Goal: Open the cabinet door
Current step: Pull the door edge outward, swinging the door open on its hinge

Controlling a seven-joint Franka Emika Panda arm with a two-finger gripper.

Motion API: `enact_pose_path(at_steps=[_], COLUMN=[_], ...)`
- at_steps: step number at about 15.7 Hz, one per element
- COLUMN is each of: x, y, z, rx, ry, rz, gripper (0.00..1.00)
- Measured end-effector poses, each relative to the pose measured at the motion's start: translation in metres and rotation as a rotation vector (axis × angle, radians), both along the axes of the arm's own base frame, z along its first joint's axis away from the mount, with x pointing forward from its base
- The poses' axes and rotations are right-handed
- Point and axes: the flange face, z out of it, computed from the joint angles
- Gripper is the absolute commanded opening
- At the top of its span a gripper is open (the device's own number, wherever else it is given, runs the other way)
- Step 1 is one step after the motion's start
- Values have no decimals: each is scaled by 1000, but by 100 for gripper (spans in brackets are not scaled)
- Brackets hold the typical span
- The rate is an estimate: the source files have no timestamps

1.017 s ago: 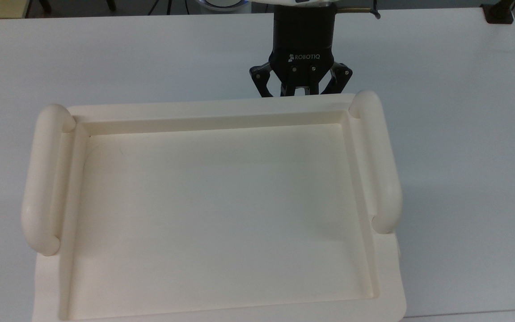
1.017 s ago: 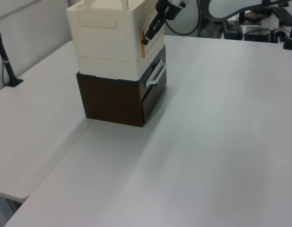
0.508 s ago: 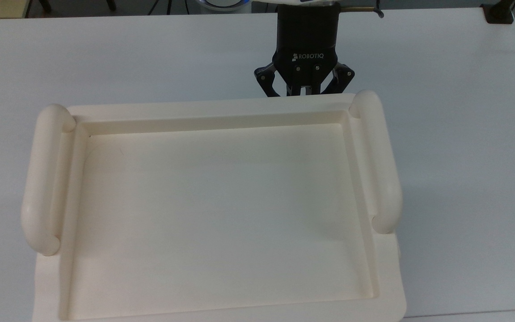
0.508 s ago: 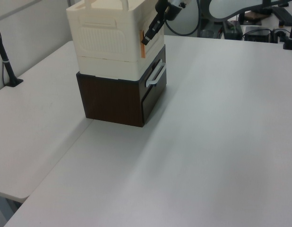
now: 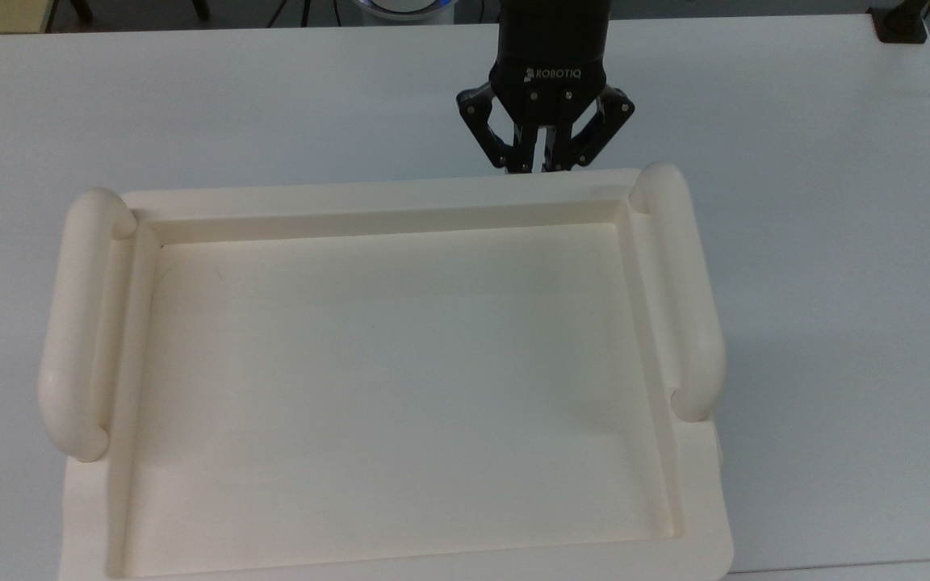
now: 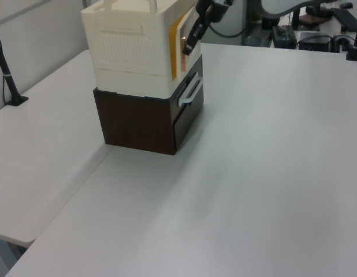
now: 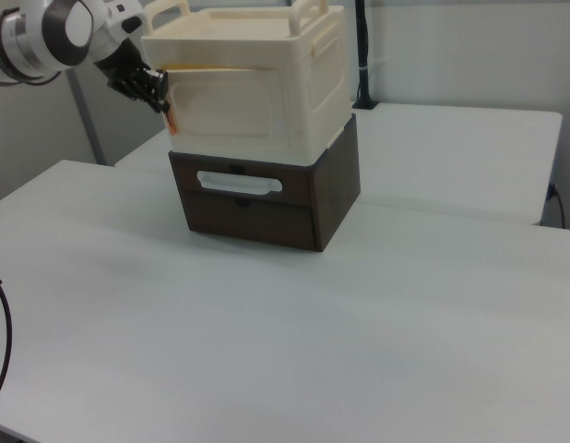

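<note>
At the cabinet door's (image 7: 225, 101) free edge, the tool (image 7: 161, 95) pinches its copper handle (image 6: 182, 45).

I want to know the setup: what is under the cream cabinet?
The cabinet stands on a dark brown drawer unit with a pale handle, on the white table. The drawer is closed, so its inside is hidden.

The cream cabinet (image 6: 132, 49) sits on a dark brown box (image 6: 145, 122) on the white table (image 6: 253, 173). Its door (image 6: 177, 40) stands a little open. The black gripper (image 6: 190, 45) is at the door's copper handle (image 6: 182, 45).
</note>
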Motion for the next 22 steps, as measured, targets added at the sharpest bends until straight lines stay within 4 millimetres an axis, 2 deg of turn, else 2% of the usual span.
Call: enact_pose_path(at_steps=[1,3,4,5,9,12,15,17,19,22], x=[-5,-15,-20,-25,-53,-79,-96,-100,-100,-92], y=[-2,-10,-16,-23,-49,-61,-76,-82,-80,-69], z=[3,7,9,11,34,60,90,107,117,116], rx=[-7,-27,-38,-48,-91,-116,-84,-50,-31,-17], ry=[29,91,122,152,254,292,261,235,201,155], rz=[-7,-29,-44,-60,-85,-58,-60,-56,-46,-23], gripper=[77,88,97,100,100,100,100,100,100,100])
